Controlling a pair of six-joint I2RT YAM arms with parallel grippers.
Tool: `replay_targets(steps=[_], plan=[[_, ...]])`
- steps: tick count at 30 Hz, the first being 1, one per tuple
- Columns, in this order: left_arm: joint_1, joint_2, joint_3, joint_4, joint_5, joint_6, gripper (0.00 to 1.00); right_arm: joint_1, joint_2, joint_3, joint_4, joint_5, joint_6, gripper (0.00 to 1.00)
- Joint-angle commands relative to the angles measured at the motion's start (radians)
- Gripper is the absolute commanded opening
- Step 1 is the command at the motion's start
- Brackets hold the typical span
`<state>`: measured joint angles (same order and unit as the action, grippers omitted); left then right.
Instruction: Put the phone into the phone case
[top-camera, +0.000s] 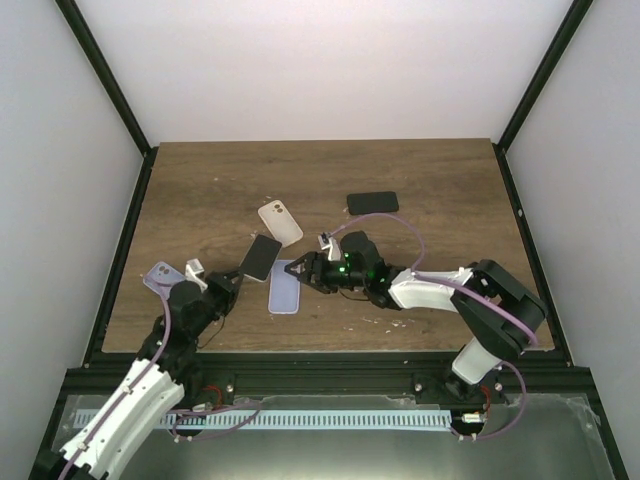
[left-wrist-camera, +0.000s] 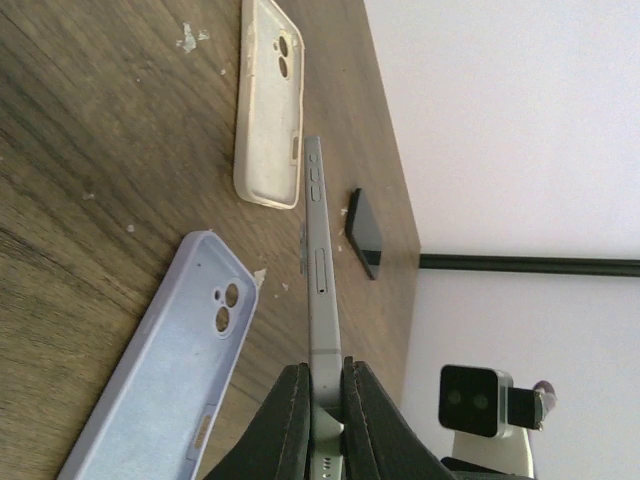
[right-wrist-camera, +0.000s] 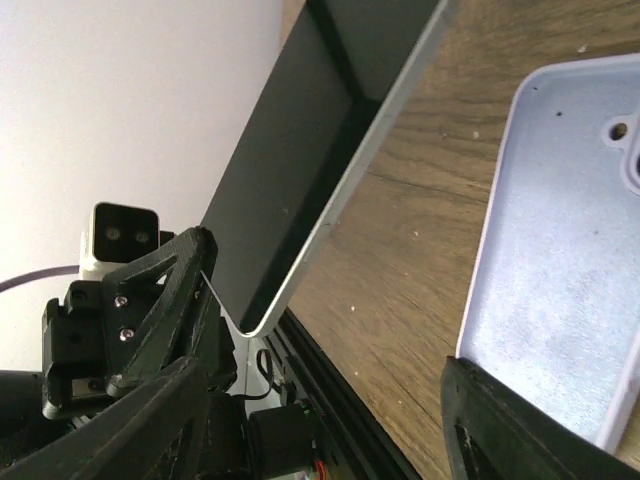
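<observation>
Arms: two; the left arm reaches from the near-left corner, the right arm from the near-right corner, bent toward the middle.
Grippers: two. The left gripper is clamped on one end of the phone. The right gripper has its jaws apart, just beside the lavender case.
Phone: one dark phone, held at a slant above the tabletop, left of centre, just beside the lavender case.
Open cases: two. The lavender case lies flat, inside up, near the middle of the near edge. The cream case lies at mid-table.
Undetermined items: two. A dark slab lies toward the far edge; a lavender piece lies by the left edge. Phone or case cannot be told.
Surface: brown wood-grain tabletop, marked with small white flecks.
Room: white walls, black frame posts.
</observation>
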<state>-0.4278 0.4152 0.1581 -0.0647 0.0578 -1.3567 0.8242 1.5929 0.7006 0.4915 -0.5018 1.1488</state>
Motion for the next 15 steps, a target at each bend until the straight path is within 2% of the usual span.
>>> replay_targets(steps=[1, 5, 11, 15], plan=[[-0.003, -0.107, 0.037, 0.014, -0.041, 0.017, 0.0, 0.001, 0.019, 0.03, 0.085, -0.003, 0.082, 0.65], [-0.003, -0.138, -0.001, 0.064, 0.032, -0.028, 0.0, -0.002, 0.052, 0.071, 0.127, -0.032, 0.043, 0.61], [-0.003, -0.145, -0.04, 0.172, 0.13, -0.097, 0.0, 0.0, 0.101, 0.143, 0.151, -0.081, 0.013, 0.6], [-0.003, -0.14, -0.037, 0.18, 0.156, -0.107, 0.0, 0.0, 0.088, 0.133, 0.156, -0.046, 0.023, 0.48]])
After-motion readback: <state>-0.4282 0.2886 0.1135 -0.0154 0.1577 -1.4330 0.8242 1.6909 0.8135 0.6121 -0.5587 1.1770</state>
